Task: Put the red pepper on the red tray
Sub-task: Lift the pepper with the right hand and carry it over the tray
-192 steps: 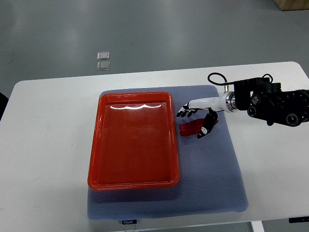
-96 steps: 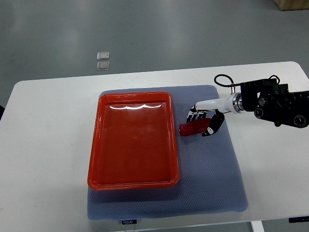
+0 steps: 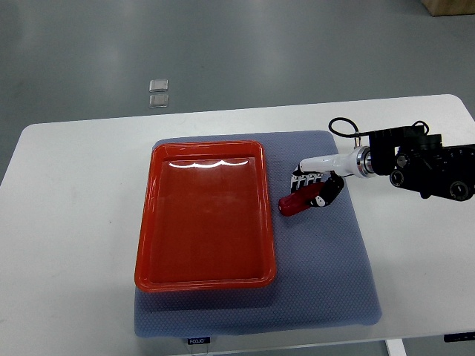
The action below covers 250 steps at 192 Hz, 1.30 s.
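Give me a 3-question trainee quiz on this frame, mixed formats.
1. True or false: the pepper already lies in the tray.
2. Which hand is shut on the pepper? A) left B) right
3. Fill in: tray and pepper both sit on a blue-grey ___.

Key: 1 false, it is on the mat just right of the tray; 2 B, and the left is not in view; 3 mat.

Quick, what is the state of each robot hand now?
Left robot hand: not in view.
Right robot hand: fingers closed around the red pepper, beside the red tray.
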Each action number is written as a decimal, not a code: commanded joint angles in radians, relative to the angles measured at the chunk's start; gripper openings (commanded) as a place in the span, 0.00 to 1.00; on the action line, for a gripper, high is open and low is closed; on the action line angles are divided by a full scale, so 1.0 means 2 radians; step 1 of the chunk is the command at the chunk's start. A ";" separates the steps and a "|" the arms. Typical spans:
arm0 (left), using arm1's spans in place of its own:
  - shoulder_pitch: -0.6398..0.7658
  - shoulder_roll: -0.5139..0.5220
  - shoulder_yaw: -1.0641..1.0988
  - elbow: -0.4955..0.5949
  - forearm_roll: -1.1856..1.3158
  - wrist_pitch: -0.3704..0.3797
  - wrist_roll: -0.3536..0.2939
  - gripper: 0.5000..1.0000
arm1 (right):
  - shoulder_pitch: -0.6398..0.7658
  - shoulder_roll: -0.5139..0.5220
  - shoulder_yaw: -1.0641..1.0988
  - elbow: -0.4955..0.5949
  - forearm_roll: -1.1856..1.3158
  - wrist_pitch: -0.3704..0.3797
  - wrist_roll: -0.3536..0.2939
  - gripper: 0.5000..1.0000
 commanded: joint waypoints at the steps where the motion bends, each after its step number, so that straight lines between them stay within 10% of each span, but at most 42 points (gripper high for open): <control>1: 0.000 0.000 0.000 0.000 0.000 0.000 0.000 1.00 | 0.001 -0.003 0.002 0.000 0.000 -0.002 0.000 0.00; 92: 0.000 0.000 0.001 -0.002 0.000 0.000 0.000 1.00 | 0.093 -0.019 0.008 0.036 0.041 0.006 0.000 0.00; 196: -0.001 0.000 0.001 -0.002 0.000 0.000 0.001 1.00 | 0.113 0.220 -0.023 -0.086 0.081 -0.003 0.000 0.01; 250: -0.001 0.000 0.001 -0.002 0.000 0.000 0.001 1.00 | 0.068 0.220 -0.024 -0.127 0.075 -0.022 0.000 0.03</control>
